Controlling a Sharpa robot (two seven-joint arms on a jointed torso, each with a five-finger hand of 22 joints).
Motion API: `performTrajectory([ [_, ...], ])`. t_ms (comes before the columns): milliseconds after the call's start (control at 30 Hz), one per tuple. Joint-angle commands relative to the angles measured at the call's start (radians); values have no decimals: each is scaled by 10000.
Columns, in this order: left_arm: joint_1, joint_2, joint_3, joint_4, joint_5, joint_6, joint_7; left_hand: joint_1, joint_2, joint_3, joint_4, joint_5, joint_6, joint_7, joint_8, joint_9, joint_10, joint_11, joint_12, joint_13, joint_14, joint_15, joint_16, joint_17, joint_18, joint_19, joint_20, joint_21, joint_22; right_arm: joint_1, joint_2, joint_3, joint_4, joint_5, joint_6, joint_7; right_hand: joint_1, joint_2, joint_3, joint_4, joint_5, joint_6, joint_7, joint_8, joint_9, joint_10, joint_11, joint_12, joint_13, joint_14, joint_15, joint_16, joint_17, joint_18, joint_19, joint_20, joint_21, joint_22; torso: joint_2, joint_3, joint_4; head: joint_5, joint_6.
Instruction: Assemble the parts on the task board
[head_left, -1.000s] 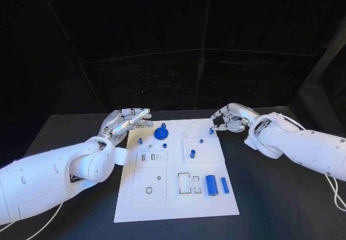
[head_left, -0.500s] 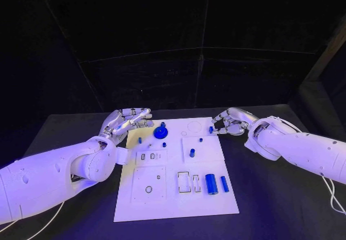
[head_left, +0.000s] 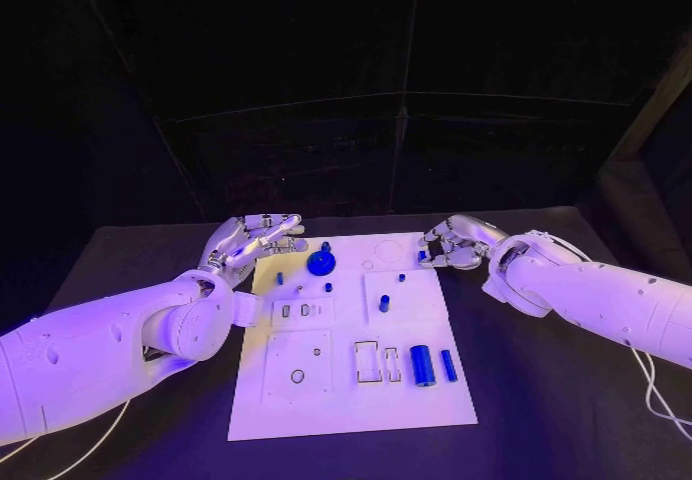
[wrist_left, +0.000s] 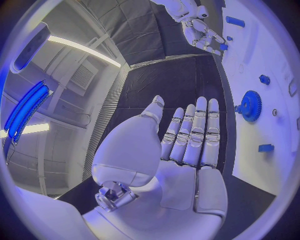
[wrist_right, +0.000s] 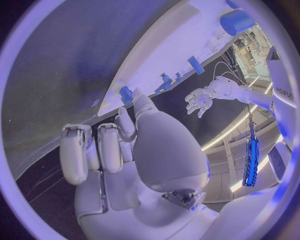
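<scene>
At the far right edge of the task board (head_left: 353, 400), the right hand (head_left: 450, 245) has its fingertips beside a small blue peg (wrist_right: 126, 94); the right wrist view leaves the fingertip contact unclear. The left hand (wrist_left: 187, 145) hovers flat, fingers straight and empty, beside the blue gear (wrist_left: 251, 106).

Right hand (head_left: 450, 246): contact between its fingertips and the small blue part (head_left: 423, 257) just beside them too small to tell; grip unclear in the right wrist view as well. Left hand (head_left: 257, 238): palm side hidden in the head view. Task board (wrist_left: 275, 125): cut off by the circle's rim in the left wrist view. Blue gear (head_left: 322, 265) beside the left hand: teeth too small to make out in the head view
</scene>
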Motion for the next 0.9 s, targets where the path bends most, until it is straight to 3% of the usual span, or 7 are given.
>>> performTrajectory([
  [33,10,18,8,0,-44,101,86,90,-24,-2,-73,48,80,229,-48,-2,71,-17,-39,-8,41,-3,-56,16,133,68,10,-32,-15,11,68,5,-53,61,128,-12,-10,174,83,-35,-61,154,8,55,21,68,33,56,17,510,-25,21,46,-38,169,-62,4,1566,4,8,2,10,-15],
  [300,10,25,7,-4,-44,96,75,90,-24,-1,-74,48,80,229,-48,-2,71,-17,-40,-8,41,-3,-56,16,133,69,10,-32,-15,-2,147,5,-129,73,249,-102,83,344,260,-128,-288,594,0,198,53,140,26,153,114,524,-23,51,106,-52,219,-52,31,1629,-5,7,-11,19,-34],
  [900,10,16,7,-10,-44,100,62,117,21,29,-106,49,80,244,-64,-5,71,-11,-56,-11,43,-1,-77,16,131,73,9,-45,-27,-10,183,6,-211,93,330,-232,97,477,421,-172,-369,819,-48,231,41,209,-12,247,208,549,-51,112,214,-73,290,-72,71,1718,-6,20,-7,-7,-58],
])
